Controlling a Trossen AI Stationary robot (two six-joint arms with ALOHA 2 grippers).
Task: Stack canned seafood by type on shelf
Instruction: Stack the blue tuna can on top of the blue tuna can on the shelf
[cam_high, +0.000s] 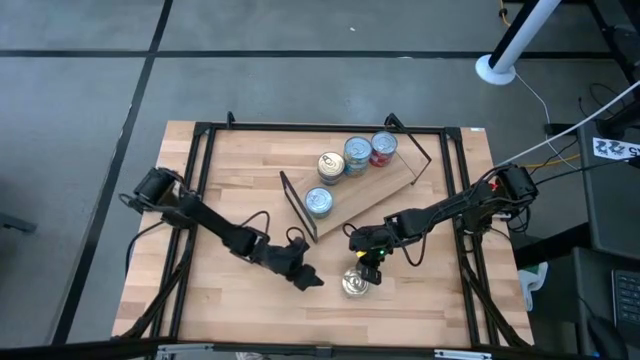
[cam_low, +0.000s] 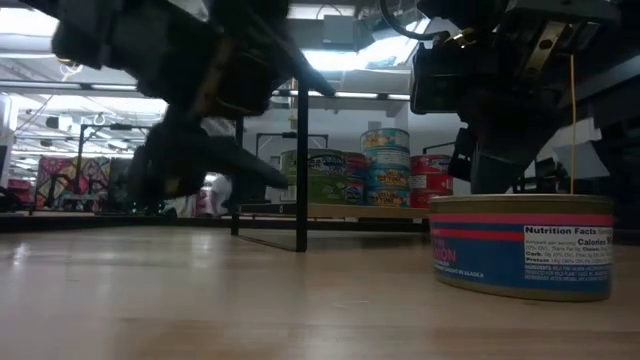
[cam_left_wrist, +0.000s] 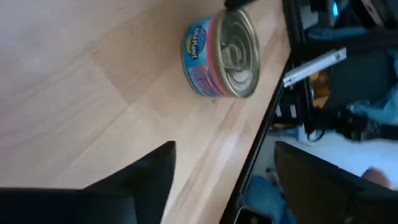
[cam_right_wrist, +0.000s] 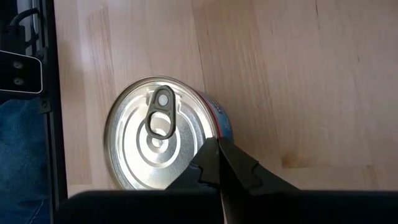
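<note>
Blue tin (cam_right_wrist: 163, 134) under closed R gripper (cam_right_wrist: 216, 163)

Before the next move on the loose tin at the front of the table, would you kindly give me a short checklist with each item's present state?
1. Loose tin upright on the table, lid up: ok.
2. Left gripper open and empty, beside the tin with a gap between them: ok.
3. Right gripper shut, its closed fingertips over the tin's rim: not ok for grasping.
4. Whether the right fingertips touch the lid: cannot tell.
5. Shelf has bare board near the tins already on it: ok.
6. Which stack on the shelf matches this blue-and-red tin: cannot tell.
</note>
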